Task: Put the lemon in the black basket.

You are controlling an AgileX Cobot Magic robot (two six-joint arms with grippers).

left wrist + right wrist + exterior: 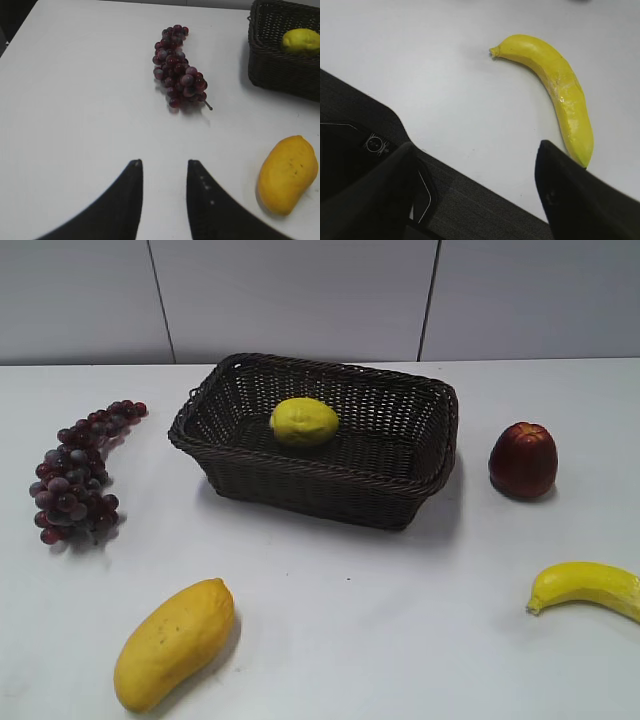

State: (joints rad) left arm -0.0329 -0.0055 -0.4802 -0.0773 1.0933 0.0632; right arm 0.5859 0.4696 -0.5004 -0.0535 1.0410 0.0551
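Observation:
The greenish-yellow lemon (304, 422) lies inside the black basket (400, 495) at the middle back of the white table. In the left wrist view the lemon (301, 41) shows over the basket's wall (280, 70) at the top right. No gripper shows in the exterior view. My left gripper (164, 164) is open and empty above bare table, well short of the grapes. My right gripper (477, 147) is open and empty over the table's front edge, with the banana just beyond its right finger.
A bunch of dark red grapes (80, 472) lies left of the basket, a red apple (523, 459) to its right. A yellow mango (172, 643) lies at the front left and a banana (588, 587) at the front right. A dark surface (470, 205) runs below the table's edge.

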